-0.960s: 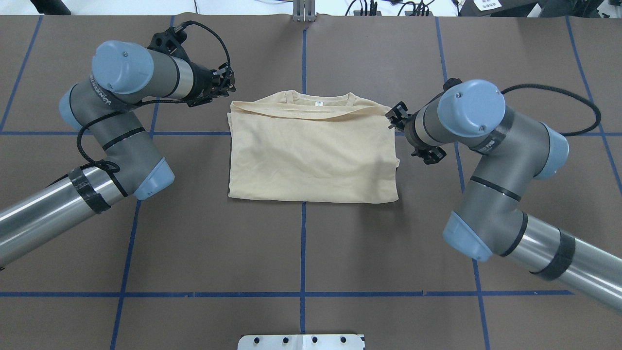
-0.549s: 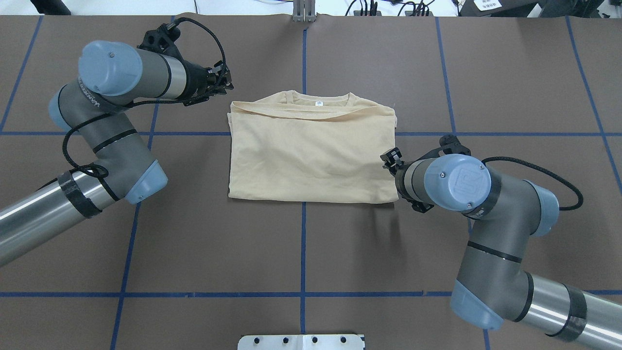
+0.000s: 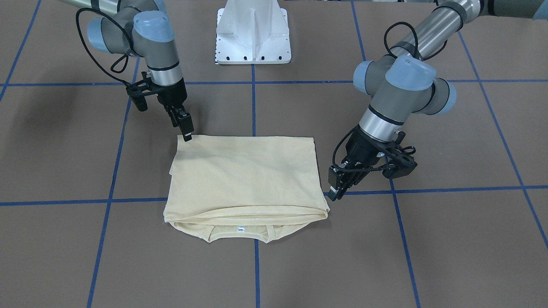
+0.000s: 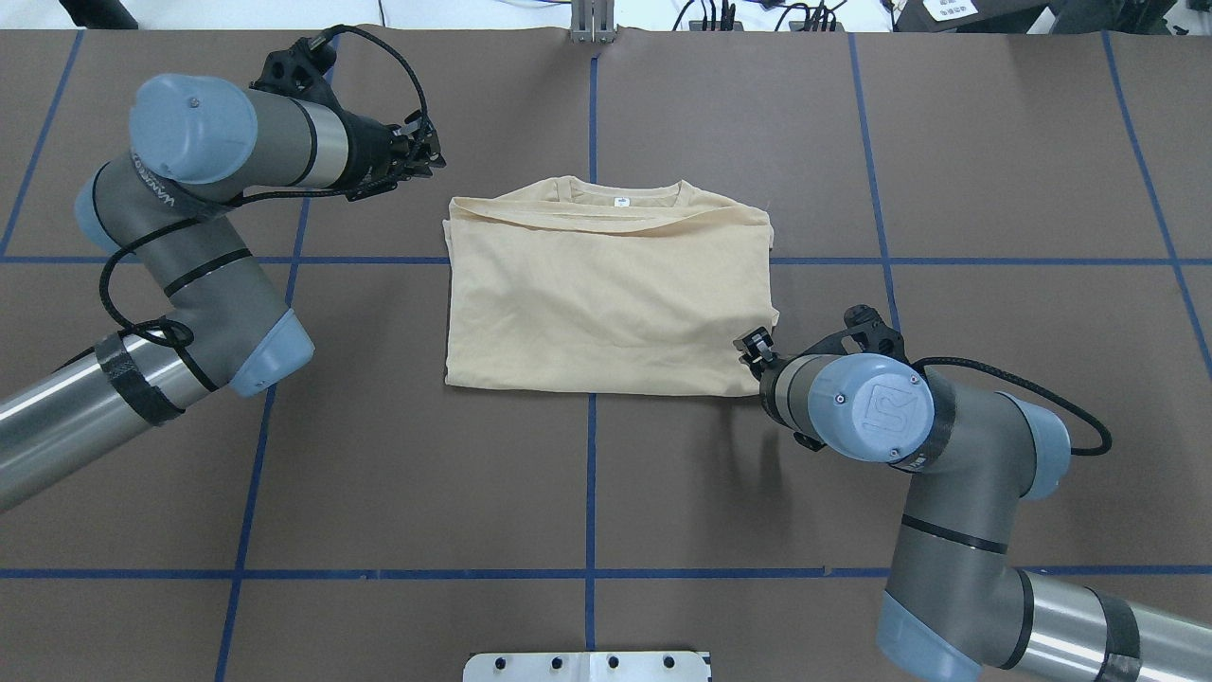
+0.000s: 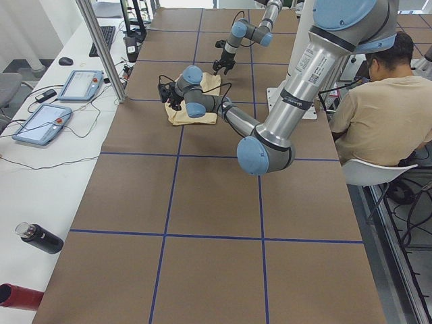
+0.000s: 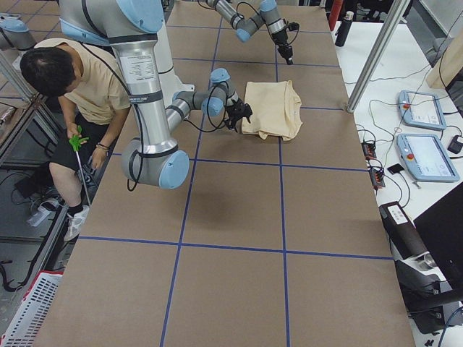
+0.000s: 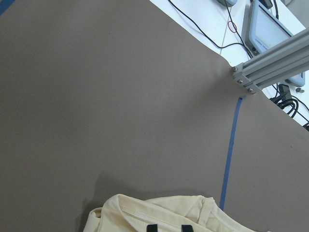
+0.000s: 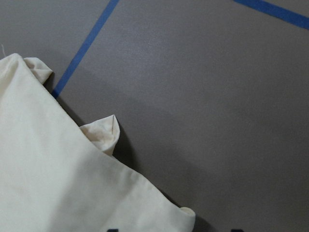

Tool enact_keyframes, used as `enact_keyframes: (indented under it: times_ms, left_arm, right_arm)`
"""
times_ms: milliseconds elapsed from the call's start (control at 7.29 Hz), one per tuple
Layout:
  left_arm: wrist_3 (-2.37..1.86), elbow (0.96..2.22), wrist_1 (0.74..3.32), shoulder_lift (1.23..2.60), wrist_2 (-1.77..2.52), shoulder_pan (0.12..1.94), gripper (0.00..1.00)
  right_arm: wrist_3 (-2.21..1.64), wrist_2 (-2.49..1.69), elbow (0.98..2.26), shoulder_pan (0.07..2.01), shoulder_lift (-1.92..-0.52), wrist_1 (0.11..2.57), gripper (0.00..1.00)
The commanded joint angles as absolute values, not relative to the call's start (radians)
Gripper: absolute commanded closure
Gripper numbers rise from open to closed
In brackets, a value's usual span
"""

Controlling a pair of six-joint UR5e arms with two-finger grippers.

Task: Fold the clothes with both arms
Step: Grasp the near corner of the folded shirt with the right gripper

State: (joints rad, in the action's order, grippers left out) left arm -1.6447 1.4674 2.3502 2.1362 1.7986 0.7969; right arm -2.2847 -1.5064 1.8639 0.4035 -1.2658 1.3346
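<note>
The clothes (image 4: 606, 294) are one pale cream shirt folded into a rectangle at mid-table, plain side up, neckline and white tag on the far edge (image 3: 244, 175). My left gripper (image 4: 431, 161) hovers off the far-left corner, clear of the cloth (image 3: 335, 192). Its wrist view shows the fingertips (image 7: 152, 227) a little apart with nothing between, above the shirt's neckline (image 7: 164, 215). My right gripper (image 4: 753, 343) sits at the shirt's near-right corner (image 3: 187, 134). It is open, its fingers wide apart over the folded edge (image 8: 48, 169).
The brown table cover (image 4: 606, 493) carries blue tape lines. The white pedestal base (image 3: 252, 34) stands on the robot's side. A seated person (image 5: 378, 101) is beside the robot. Tablets (image 5: 81, 84) and cables lie on the far bench, with an aluminium post (image 7: 270, 63).
My right gripper has travelled from the shirt's far-right corner along its right edge to the near-right corner. My left arm has drawn back a little to the left, away from the shirt.
</note>
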Motion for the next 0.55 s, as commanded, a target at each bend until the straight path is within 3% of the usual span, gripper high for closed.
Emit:
enact_keyframes:
  times_ms: [0, 411]
  left_arm:
    - [-1.644, 1.468, 2.35, 2.134, 1.798, 0.802, 0.71]
    - [-1.644, 1.47, 2.35, 2.123, 1.798, 0.802, 0.71]
  right_arm:
    - [-2.279, -1.505, 1.855, 0.399, -1.267, 1.335, 0.19]
    - [-2.272, -1.503, 1.848, 0.399, -1.258, 1.335, 0.27]
